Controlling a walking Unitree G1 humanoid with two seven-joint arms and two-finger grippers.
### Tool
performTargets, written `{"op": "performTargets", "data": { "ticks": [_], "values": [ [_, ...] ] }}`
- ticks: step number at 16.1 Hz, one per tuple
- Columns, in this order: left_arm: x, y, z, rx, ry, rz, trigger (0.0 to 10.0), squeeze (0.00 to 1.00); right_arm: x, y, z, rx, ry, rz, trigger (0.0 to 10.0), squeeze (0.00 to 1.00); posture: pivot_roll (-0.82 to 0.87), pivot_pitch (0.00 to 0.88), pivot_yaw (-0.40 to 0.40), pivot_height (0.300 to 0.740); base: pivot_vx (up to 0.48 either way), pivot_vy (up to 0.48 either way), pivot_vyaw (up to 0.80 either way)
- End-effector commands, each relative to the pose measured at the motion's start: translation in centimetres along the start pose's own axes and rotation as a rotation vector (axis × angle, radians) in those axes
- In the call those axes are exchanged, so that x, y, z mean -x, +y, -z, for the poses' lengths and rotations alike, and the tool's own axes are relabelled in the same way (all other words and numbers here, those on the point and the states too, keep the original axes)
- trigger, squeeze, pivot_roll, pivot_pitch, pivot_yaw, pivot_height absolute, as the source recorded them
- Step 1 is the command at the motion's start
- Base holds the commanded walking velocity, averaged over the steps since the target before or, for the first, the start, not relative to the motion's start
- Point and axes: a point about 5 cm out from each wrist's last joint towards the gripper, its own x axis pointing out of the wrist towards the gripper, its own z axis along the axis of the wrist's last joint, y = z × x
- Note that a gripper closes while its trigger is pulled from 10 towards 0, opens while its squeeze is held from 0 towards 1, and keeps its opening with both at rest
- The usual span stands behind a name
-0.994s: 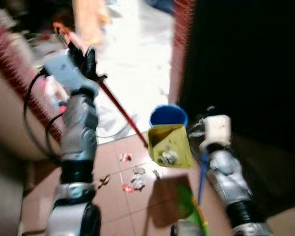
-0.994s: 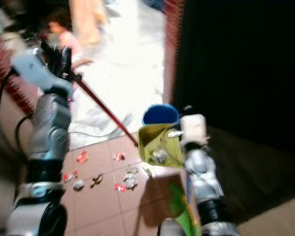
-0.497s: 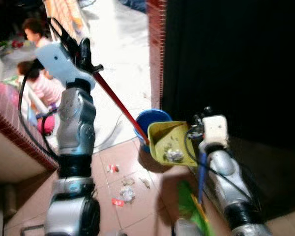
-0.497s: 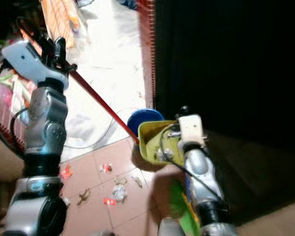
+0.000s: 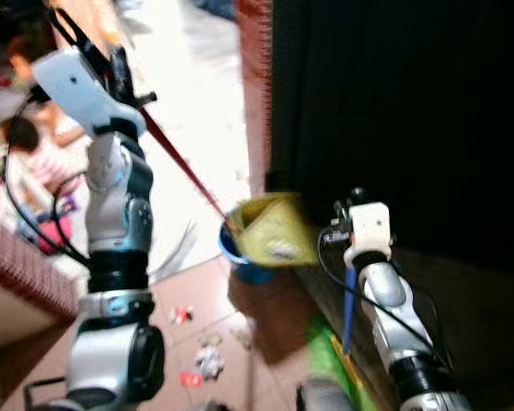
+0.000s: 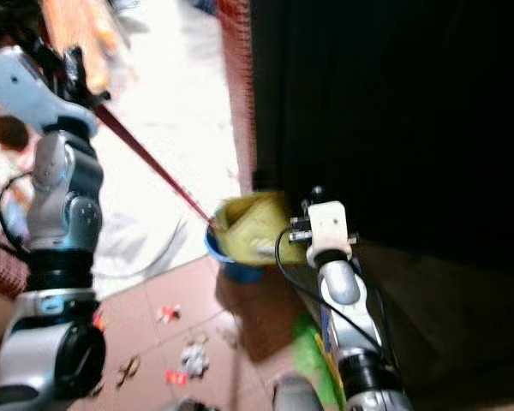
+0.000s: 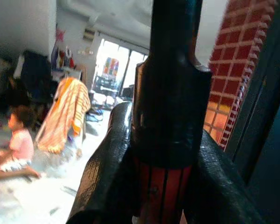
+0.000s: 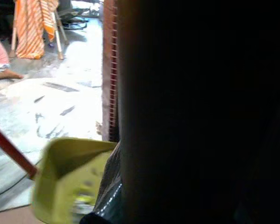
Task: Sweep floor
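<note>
Up above the blue bucket [image 5: 240,257], the yellow dustpan [image 5: 274,229] hangs tilted and blurred at the end of its red handle [image 5: 182,167], with scraps of litter [image 5: 207,361] lying on the tiled floor [image 5: 188,300] below. The left hand [image 7: 170,154] is raised high with its black fingers [image 7: 105,172] pinching that handle. The right hand [image 5: 367,224] sits just beside the dustpan, a blue stick [image 5: 349,308] under its wrist; I cannot tell how its fingers are set.
</note>
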Motion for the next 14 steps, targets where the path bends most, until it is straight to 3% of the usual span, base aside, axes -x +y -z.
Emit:
{"op": "performTargets", "data": {
  "ticks": [1, 5, 11, 14],
  "values": [
    [-0.39, -0.75, -1.34, 0.052, -0.073, -0.003, 10.0, 0.00, -0.08, -0.25, -0.22, -0.003, -0.008, 0.005, 10.0, 0.00, -0.20, 0.000, 0.079, 0.740, 0.349, 0.330, 0.00],
    [-0.57, -0.14, -1.33, -0.041, -0.107, -0.050, 10.0, 0.00, 0.07, -0.14, -0.08, -0.004, 0.000, -0.001, 10.0, 0.00, -0.20, 0.000, 0.078, 0.740, 0.347, 0.332, 0.00],
    [-0.40, -0.17, -0.86, -0.109, -0.128, -0.081, 10.0, 0.00, 0.10, 0.01, -0.05, -0.008, 0.004, -0.009, 10.0, 0.00, -0.20, 0.000, 0.076, 0.740, 0.356, 0.320, 0.00],
    [-0.29, -0.44, -0.38, -0.125, -0.128, -0.083, 10.0, 0.00, 0.12, 0.12, -0.06, -0.009, 0.004, -0.011, 10.0, 0.00, -0.20, 0.000, 0.077, 0.740, 0.477, 0.000, 0.00]
  ]
}}
